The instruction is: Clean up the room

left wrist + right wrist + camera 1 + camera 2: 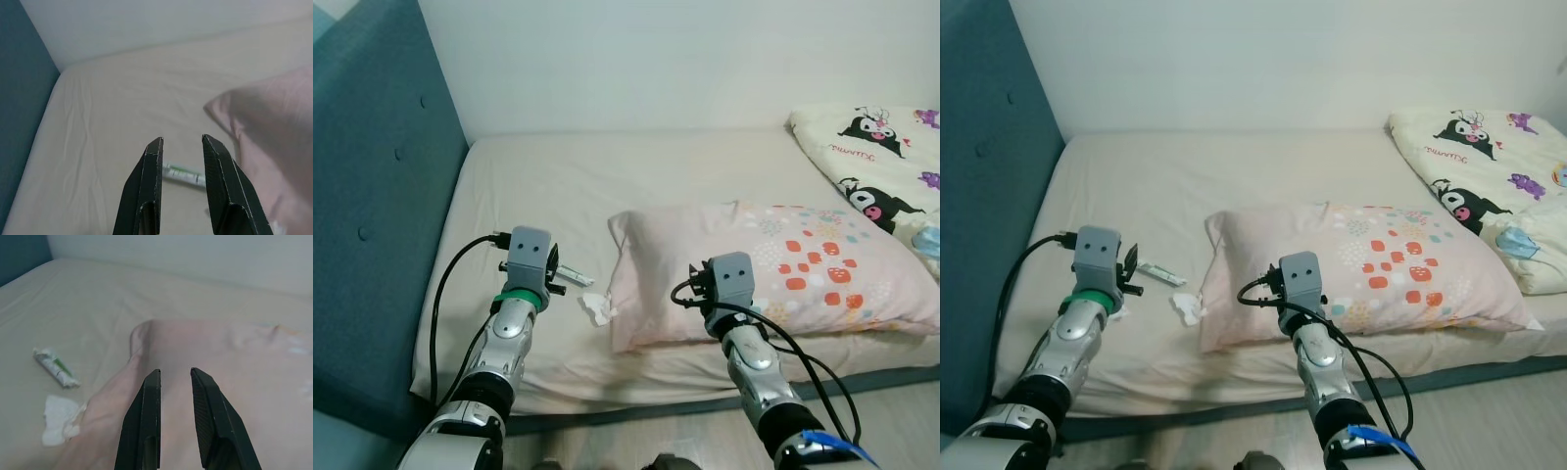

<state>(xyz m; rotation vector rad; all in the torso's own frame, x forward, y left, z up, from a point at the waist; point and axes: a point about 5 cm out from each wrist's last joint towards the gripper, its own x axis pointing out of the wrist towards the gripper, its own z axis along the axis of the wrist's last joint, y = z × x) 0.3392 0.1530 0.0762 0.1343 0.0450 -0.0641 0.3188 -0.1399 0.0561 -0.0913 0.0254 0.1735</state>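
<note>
While the left gripper (181,147) hovered with its fingers spread, the small white-green tube (183,174) lay on the bed (558,186) just ahead of its tips, its print unreadable. Beside it lay a crumpled tissue (57,420). The right gripper (174,377), also spread, hung over the pillow (773,269).

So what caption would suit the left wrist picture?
Open left gripper poised over a small green-and-white tube on the beige bed sheet, beside a pink pillow.
</note>
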